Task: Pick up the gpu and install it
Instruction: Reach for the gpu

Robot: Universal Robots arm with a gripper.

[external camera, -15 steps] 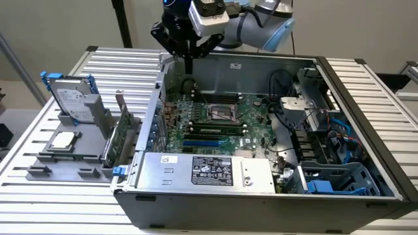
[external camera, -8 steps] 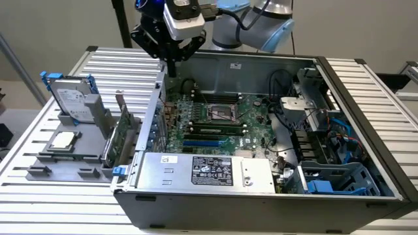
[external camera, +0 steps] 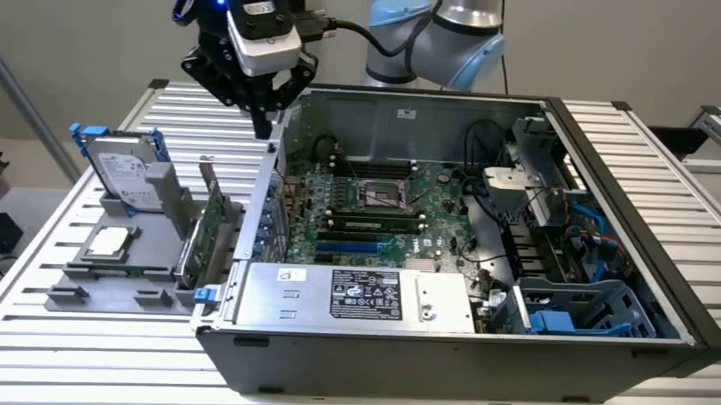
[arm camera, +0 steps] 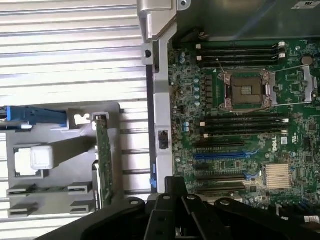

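The gripper (external camera: 267,126) hangs clenched on nothing, tips pointing down just above the rear corner of the computer case (external camera: 451,371), over its wall on the exterior view's left. By my reading the pickup is still at the approach stage and nothing has been grasped. The gpu (external camera: 208,228) stands upright on its long edge in a grey holder (external camera: 113,283), outside the case at about 7 o'clock from the gripper in the exterior view and well apart from it. The wrist view shows the gripper (arm camera: 174,187) with the card (arm camera: 103,150) edge-on beside the case wall. I judge that a grasp would call for the gripper to open, travel over the card's top edge and line up with its thin faces. Further out, at about 8 o'clock, a hard drive (external camera: 124,173) in a blue frame leans in the same holder, and the motherboard (external camera: 372,202) lies inside the case at 5 o'clock. Counted: one gpu, one hard drive, one holder, one motherboard, one case, all on one slatted surface (external camera: 67,354).
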